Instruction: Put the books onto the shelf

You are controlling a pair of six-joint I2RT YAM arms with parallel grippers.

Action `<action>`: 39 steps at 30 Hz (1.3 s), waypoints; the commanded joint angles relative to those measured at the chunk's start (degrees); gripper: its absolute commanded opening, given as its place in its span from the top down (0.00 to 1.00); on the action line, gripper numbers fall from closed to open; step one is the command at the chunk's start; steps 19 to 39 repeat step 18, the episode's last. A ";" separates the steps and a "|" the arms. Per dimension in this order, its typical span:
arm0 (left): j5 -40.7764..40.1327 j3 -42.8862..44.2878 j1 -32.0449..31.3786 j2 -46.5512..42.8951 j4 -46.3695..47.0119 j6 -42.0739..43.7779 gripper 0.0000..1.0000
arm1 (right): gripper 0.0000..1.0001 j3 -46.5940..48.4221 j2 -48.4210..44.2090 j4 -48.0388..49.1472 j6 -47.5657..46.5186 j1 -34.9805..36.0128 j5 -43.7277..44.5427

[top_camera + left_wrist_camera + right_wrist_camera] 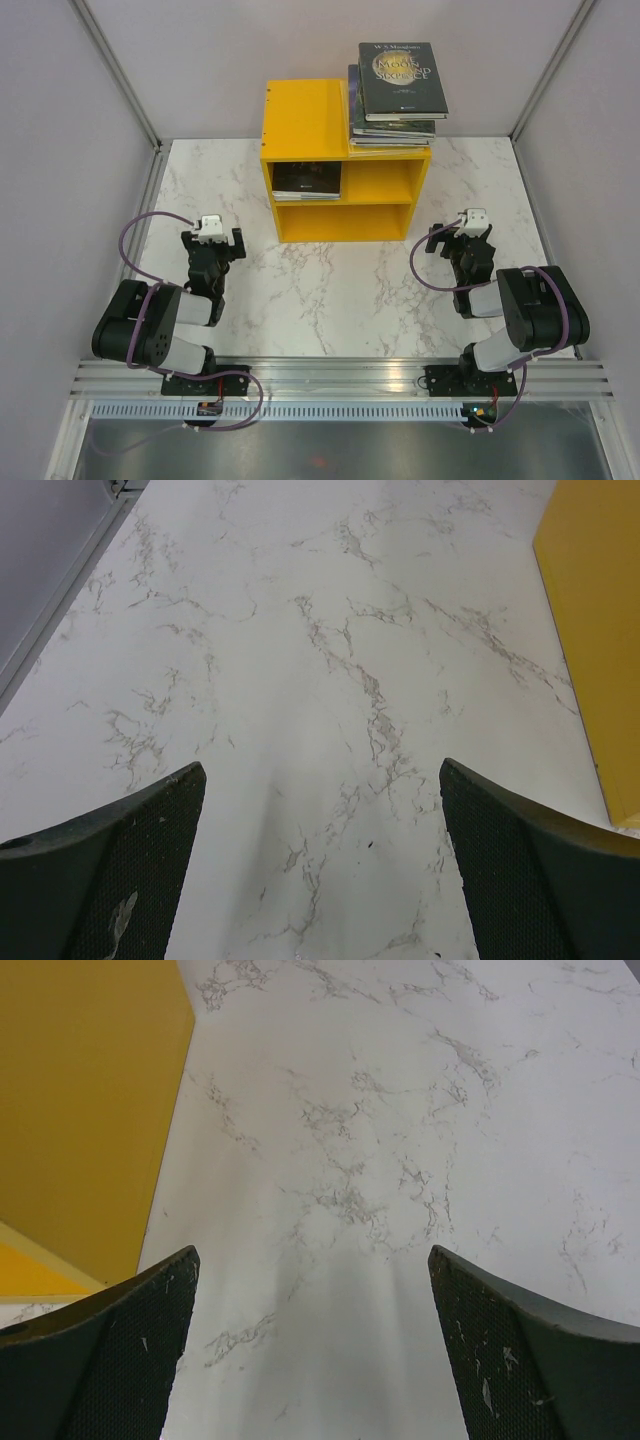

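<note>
Top external view suggests the task is at or near its end: no book lies on the table (pixel 330 300). One stack of books (pixel 400 85), perhaps four or five though the edges blur, sits on the right of the roof of the single yellow shelf (pixel 305 120). At least one dark book (pixel 307 180) lies flat in the upper of its two compartments; the lower shows none. The left pincer (pixel 212 240) and right pincer (pixel 460 240) are both spread wide and hold nothing.

My left wrist view cuts the shelf (pixel 590 630) off at the right edge; in the top external view, stack (pixel 392 131) mostly hidden under its top book (pixel 403 78); compartment book (pixel 308 180) cover too small to read
</note>
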 commanded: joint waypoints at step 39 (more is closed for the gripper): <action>0.04 0.99 0.36 0.01 3.53 -1.45 0.00 | 0.02 1.50 0.34 2.36 -0.75 0.13 -1.54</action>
